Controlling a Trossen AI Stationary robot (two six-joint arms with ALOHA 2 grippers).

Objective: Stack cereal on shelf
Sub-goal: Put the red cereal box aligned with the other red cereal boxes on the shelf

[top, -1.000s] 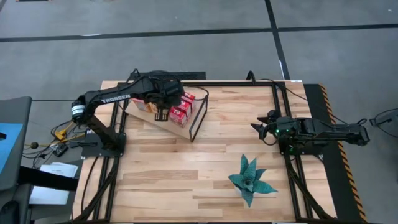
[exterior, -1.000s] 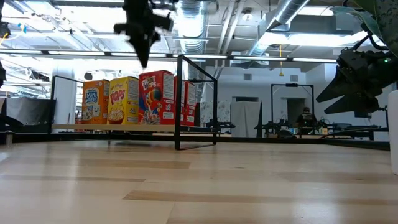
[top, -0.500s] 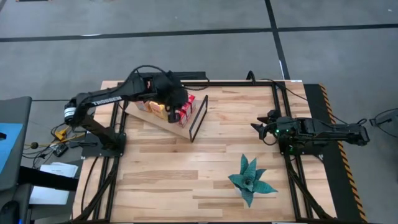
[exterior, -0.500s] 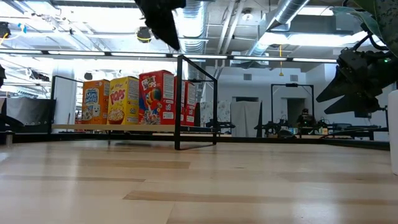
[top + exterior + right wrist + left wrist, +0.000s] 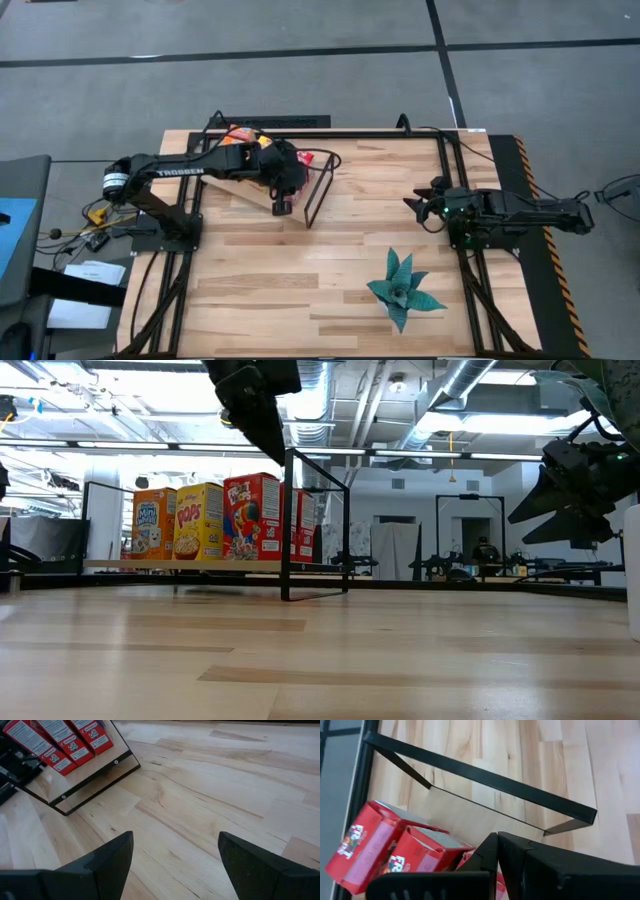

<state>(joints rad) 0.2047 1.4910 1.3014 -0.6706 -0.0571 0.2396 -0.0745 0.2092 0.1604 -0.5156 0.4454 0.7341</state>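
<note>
Small cereal boxes stand upright in a row on the shelf: orange (image 5: 155, 522), yellow (image 5: 198, 520) and red (image 5: 252, 517). From above, my left arm hides most of them; red tops (image 5: 420, 855) show in the left wrist view. The shelf is a light board (image 5: 232, 186) with a black frame (image 5: 320, 185) at its right end. My left gripper (image 5: 281, 207) hangs shut above the board's near edge beside the frame, higher than the box tops (image 5: 270, 450), touching nothing. My right gripper (image 5: 412, 205) waits open at the table's right side.
A teal artificial plant (image 5: 402, 290) lies on the table's near right part. Black rails run along the table's left (image 5: 190, 215), far and right (image 5: 448, 165) sides. Bare slatted wood (image 5: 300, 280) lies between the shelf and the near edge.
My left gripper has moved from above the boxes toward the shelf's frame end and then toward the table's near edge, stopping above the board's near side. The boxes and the shelf have stayed in place.
</note>
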